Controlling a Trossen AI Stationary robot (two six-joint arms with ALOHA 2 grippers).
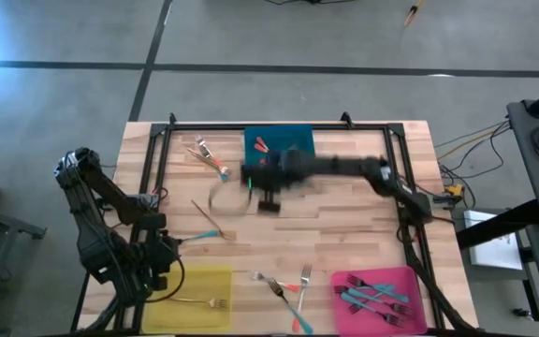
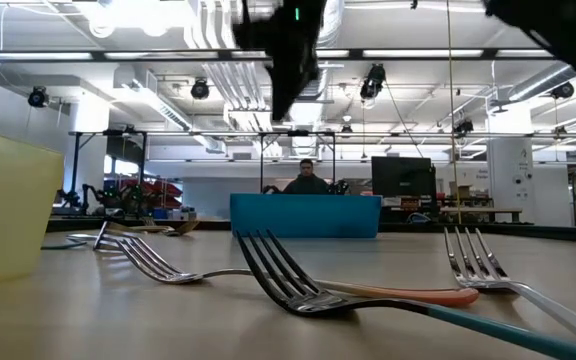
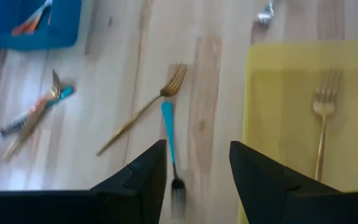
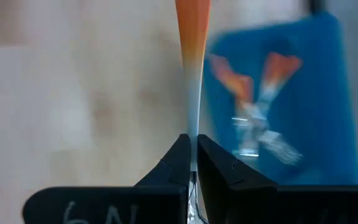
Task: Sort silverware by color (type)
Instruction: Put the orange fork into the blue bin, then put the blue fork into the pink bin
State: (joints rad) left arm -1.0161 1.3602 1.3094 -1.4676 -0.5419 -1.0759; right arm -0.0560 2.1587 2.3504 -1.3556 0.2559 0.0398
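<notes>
My right gripper (image 4: 192, 143) is shut on a red-orange-handled fork (image 4: 192, 37) and hangs over the table beside the blue bin (image 1: 293, 140), which holds two red-orange forks (image 4: 253, 99). In the high view this gripper (image 1: 268, 187) is blurred. My left gripper (image 3: 197, 174) is open and well above a teal-handled fork (image 3: 168, 134) lying flat on the wood, seen between its fingers, with a gold fork (image 3: 143, 111) beside it. In the high view the left gripper (image 1: 171, 245) sits near the yellow bin (image 1: 199, 279). My right gripper pinches the fork between its two fingers at the silver neck (image 4: 192, 118), just below the red-orange handle. The handle sticks straight out past the fingertips, in line with them. The head is hidden behind the fingers. The fork is lifted clear of the table.
The yellow bin holds one gold fork (image 3: 322, 118). The pink bin (image 1: 410, 279) holds several teal forks. A small pile of forks (image 1: 211, 157) lies near the far left. Three forks (image 1: 288, 285) lie by the near edge, close in the low view (image 2: 288, 280). A person (image 2: 308, 178) sits beyond the table.
</notes>
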